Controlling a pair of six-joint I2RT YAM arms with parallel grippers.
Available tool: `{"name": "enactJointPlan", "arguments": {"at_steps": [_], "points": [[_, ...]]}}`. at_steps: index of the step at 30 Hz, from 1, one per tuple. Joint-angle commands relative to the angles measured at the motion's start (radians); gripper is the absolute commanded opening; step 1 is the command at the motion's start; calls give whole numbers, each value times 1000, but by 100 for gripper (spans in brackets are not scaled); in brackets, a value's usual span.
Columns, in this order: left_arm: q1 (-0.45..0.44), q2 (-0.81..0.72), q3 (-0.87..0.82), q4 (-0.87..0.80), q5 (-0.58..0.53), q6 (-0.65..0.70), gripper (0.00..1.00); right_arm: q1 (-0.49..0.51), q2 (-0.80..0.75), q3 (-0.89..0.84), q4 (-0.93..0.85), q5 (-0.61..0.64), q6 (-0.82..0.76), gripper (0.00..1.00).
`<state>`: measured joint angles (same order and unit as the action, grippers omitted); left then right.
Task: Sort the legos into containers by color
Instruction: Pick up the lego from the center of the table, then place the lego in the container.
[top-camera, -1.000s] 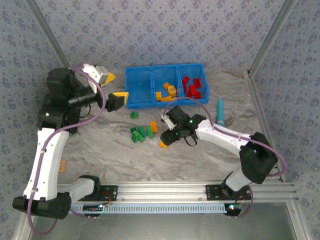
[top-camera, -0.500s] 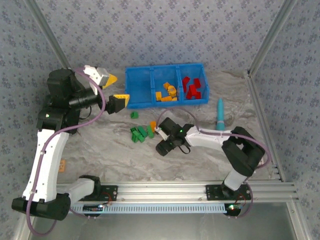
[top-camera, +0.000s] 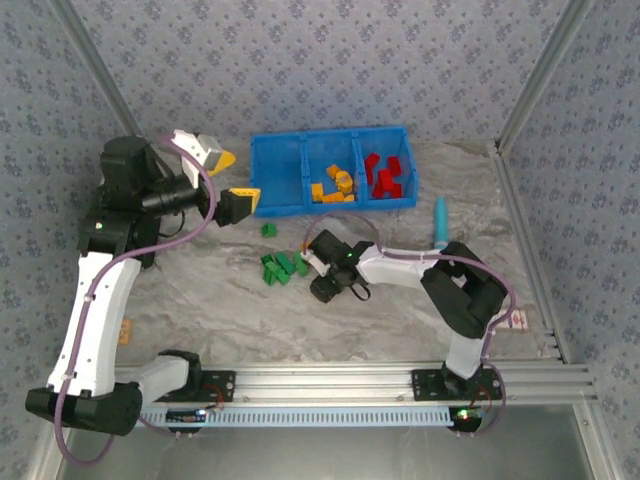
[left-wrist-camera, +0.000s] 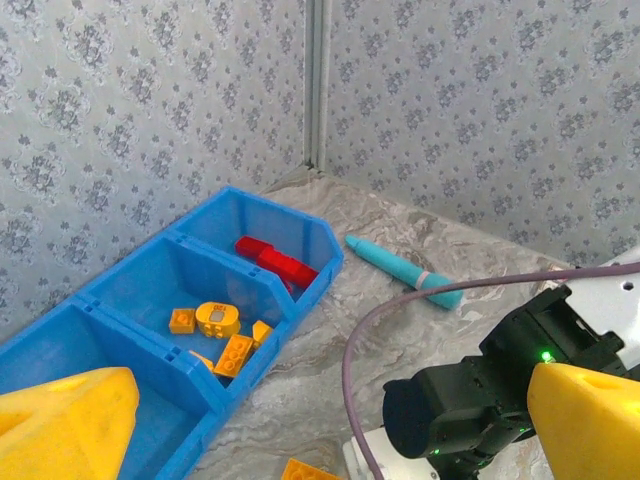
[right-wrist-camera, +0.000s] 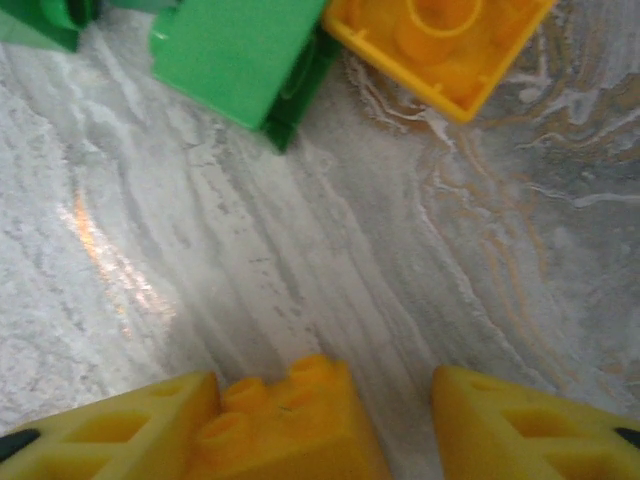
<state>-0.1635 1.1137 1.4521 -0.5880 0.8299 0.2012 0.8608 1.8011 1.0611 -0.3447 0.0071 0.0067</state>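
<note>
No text, label or number is readable anywhere.

Marbled tbl (top-camera: 250, 310) w/ blue bin (top-camera: 277, 182), green legos (top-camera: 278, 266) (loose cluster), teal stick (top-camera: 440, 222) on it.

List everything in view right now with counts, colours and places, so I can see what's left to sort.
blue bin: one, blue, far side of table; three compartments, left one empty
binned orange-yellow bricks: several, middle compartment
red bricks: several, right compartment
green bricks: about five, on table in front of bin, one apart from the cluster
loose orange-yellow bricks: two, on table; this one between the right gripper's fingers, the other beside a green brick
teal stick: one, on table right of bin
left gripper: open, empty, beside bin's left end
right gripper: open around the brick, gap on one side
</note>
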Motion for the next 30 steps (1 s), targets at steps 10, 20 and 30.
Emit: {"name": "enactJointPlan", "arguments": {"at_steps": [10,20,30], "points": [[78,36,21,18,35,4,100,-92,18,117,-140,-16,-10,29],[122,55,-6,19,6,30,100,-264,229,646,-226,4,-20,26],[147,92,-16,9,-29,53,100,-368,619,1120,-248,-10,-54,26]]}}
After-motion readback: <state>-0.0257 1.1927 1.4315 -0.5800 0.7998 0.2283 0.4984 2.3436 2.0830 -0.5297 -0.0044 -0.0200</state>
